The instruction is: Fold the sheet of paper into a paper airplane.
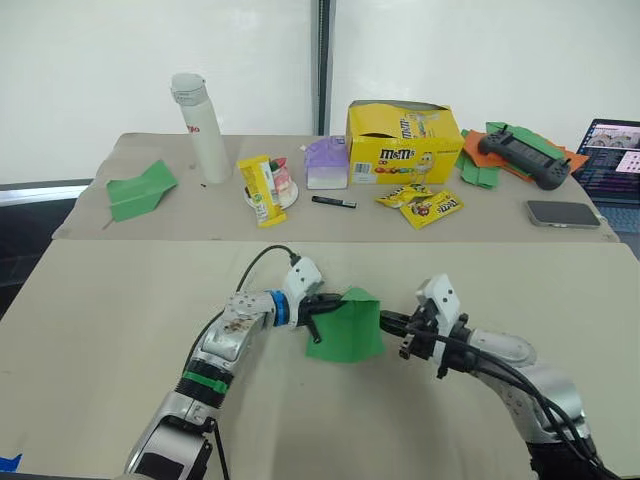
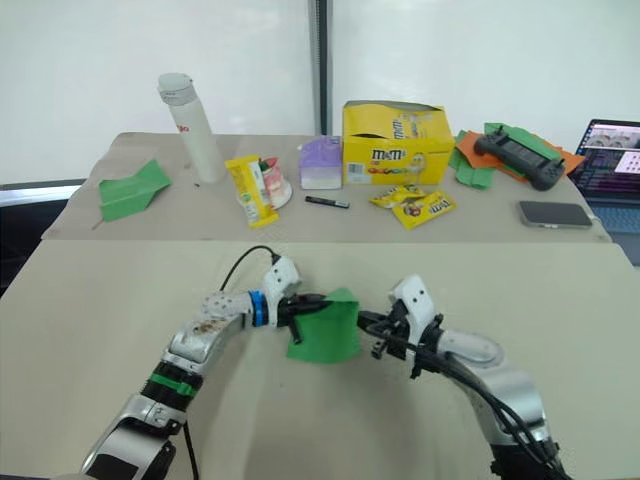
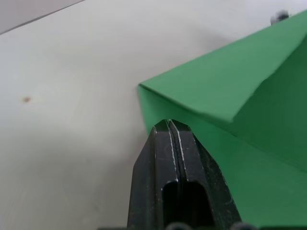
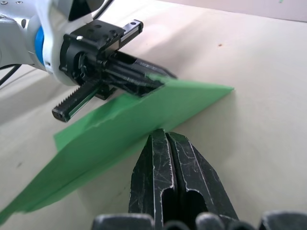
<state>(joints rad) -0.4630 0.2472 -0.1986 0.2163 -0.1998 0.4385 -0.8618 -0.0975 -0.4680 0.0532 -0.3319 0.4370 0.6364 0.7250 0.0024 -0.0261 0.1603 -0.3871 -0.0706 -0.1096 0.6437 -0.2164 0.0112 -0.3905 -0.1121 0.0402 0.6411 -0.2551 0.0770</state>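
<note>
Up front, the wide beige cloth-covered table (image 1: 120, 330) carries both arms, and beyond the grippers a second beige table (image 1: 480, 225) holds the clutter. Largest there is the yellow cardboard candy box (image 1: 404, 143), well past the right gripper, with a tall white cylindrical bottle (image 1: 200, 126) far beyond the left gripper. A separate green paper plane with spread wings (image 1: 139, 188) lies out past the left gripper and to its left.

Between the two grippers, the sheet of paper (image 1: 345, 325), bright green and folded into a creased wedge, is held just above the near table. The left gripper (image 1: 322, 303) has its two black fingers pressed together on the wedge's left upper edge. The right gripper (image 1: 388, 322) meets the opposite edge, its fingers likewise closed, pinching the thin green paper where the right wrist view shows the fingertips against the fold.
</note>
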